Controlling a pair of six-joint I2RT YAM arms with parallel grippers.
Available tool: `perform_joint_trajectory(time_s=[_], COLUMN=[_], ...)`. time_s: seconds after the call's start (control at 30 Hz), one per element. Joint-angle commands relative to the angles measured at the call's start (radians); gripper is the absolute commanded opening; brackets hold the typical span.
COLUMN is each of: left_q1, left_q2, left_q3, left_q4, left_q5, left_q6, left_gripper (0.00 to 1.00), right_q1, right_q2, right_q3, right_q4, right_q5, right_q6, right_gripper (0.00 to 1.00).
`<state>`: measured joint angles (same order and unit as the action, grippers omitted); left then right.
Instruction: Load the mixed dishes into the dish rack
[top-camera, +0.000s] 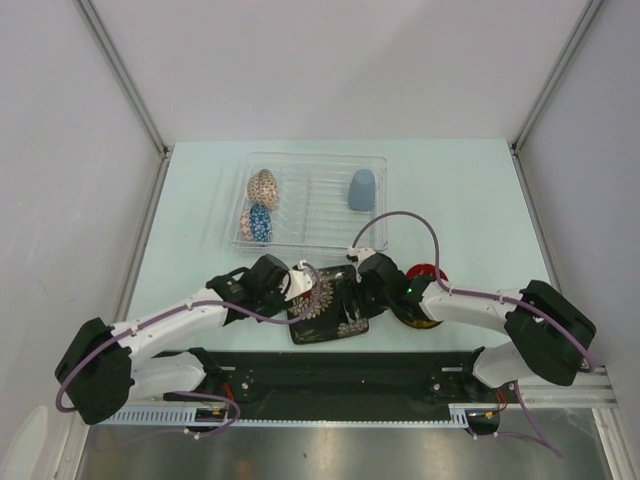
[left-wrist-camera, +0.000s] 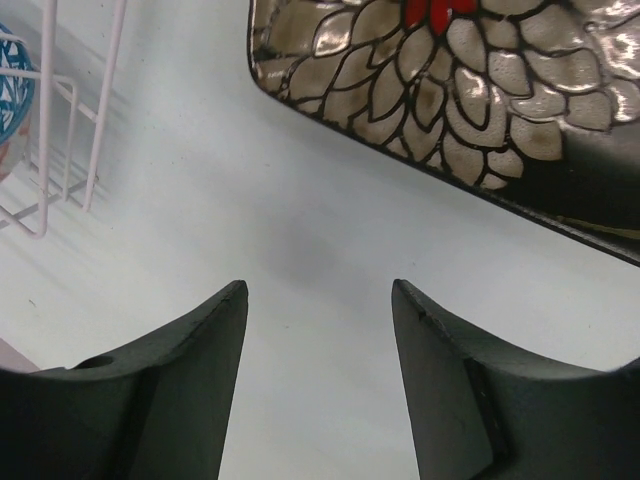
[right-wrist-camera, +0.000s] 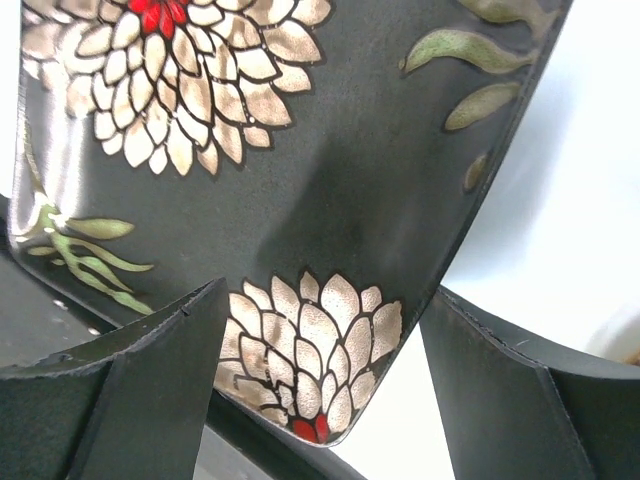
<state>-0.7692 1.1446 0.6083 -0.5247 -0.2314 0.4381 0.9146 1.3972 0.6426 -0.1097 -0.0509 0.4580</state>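
Black floral plate lies near the table's front edge. Right claw wide open, plate corner between its fingers, nothing gripped. Left claw open, empty, over bare table just beside the plate. Bowl partly under right arm. Farther back, rack holds bowl, blue saucer, cup.

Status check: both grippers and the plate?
Left gripper open over bare table, beside black square floral plate. Right gripper open, straddling plate corner, no grip yet. Plate outside dish rack. Bowl with red inside close beside right gripper.
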Motion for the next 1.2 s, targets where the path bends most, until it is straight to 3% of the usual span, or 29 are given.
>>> perform_joint_trajectory(time_s=[0.0,0.17,0.5,0.9,1.17], left_q1=[0.013,0.015,0.015,0.015,0.015], left_q2=[-0.089,-0.152,-0.134,0.013,0.13], left_q3=[-0.027,-0.047,-0.074,-0.025,0.031], left_q4=[-0.044,-0.101,-0.112,0.0,0.069], left_q5=[0.038,0.076,0.084,0.089,0.109], left_q6=[0.036,0.036,0.045,0.014,-0.044], left_gripper=[0.64,0.64,0.63,0.62,0.61], right_q1=[-0.005,-0.02,-0.098,-0.138,-0.146], right_q2=[0.046,0.108,0.216,0.35,0.355], right_q3=[0.106,0.153,0.158,0.158,0.158], right_q4=[0.058,0.065,0.099,0.222,0.22], right_q5=[-0.064,-0.104,-0.178,-0.271,-0.331], right_q6=[-0.048,-0.059,-0.044,-0.022,-0.031], right_gripper=[0.81,0.82,0.81,0.77,0.66])
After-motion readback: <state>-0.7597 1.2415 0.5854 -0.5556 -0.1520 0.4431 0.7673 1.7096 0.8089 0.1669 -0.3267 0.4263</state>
